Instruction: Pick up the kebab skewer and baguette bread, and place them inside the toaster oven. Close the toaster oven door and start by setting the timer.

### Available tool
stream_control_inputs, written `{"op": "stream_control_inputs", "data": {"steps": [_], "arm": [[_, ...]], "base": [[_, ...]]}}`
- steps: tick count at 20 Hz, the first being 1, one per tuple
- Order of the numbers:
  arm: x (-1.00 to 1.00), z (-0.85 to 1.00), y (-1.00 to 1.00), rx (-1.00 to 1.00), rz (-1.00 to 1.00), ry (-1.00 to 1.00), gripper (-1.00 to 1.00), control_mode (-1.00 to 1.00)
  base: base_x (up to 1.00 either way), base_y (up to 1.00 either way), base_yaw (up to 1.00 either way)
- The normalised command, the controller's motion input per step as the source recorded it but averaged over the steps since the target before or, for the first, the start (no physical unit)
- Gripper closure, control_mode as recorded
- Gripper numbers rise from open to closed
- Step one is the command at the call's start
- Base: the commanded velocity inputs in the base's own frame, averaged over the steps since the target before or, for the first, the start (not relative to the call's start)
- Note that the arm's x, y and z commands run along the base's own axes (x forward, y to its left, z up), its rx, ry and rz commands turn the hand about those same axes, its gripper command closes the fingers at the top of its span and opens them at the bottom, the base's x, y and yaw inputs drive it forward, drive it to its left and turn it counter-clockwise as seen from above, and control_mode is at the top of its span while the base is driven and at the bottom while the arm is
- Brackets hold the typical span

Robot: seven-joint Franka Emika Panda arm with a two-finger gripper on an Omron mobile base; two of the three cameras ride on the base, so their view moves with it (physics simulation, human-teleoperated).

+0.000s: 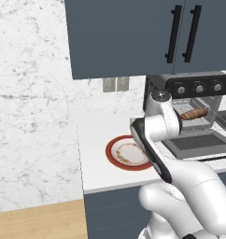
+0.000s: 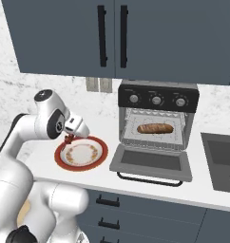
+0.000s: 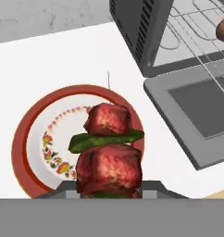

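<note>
Closest to us, the kebab skewer (image 3: 109,150) stands up out of our end effector (image 2: 68,138), which is clamped on its lower end and holds it above the plate (image 3: 26,139). We see red meat chunks with a green slice between them. Beneath sits the white tabletop (image 3: 49,60). Off to the right, the toaster oven (image 2: 157,121) has its door (image 2: 152,163) dropped flat open, and the baguette (image 2: 155,128) lies on its wire rack (image 2: 131,135).

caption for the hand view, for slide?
Gripper holds kebab skewer above the red-rimmed plate, beside the open toaster oven.
</note>
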Motion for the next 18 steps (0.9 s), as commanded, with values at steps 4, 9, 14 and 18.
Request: {"op": "stream_control_inputs", "data": {"steps": [4,9,14,18], "arm": [[-0.36,0.78,-0.51,0.19,-0.52,-0.08,1.00,-1.00],[-0.40,0.73,-0.72,0.20,-0.52,-0.05,1.00,-1.00],[-0.47,0.52,-0.75,0.19,-0.46,-0.06,1.00,-1.00],[-0.18,0.32,-0.70,0.18,-0.47,-0.05,1.00,-1.00]], "base": [[0.00,0.00,0.00],[0.00,0.00,0.00],[0.00,0.00,0.00],[0.00,0.00,0.00]]}}
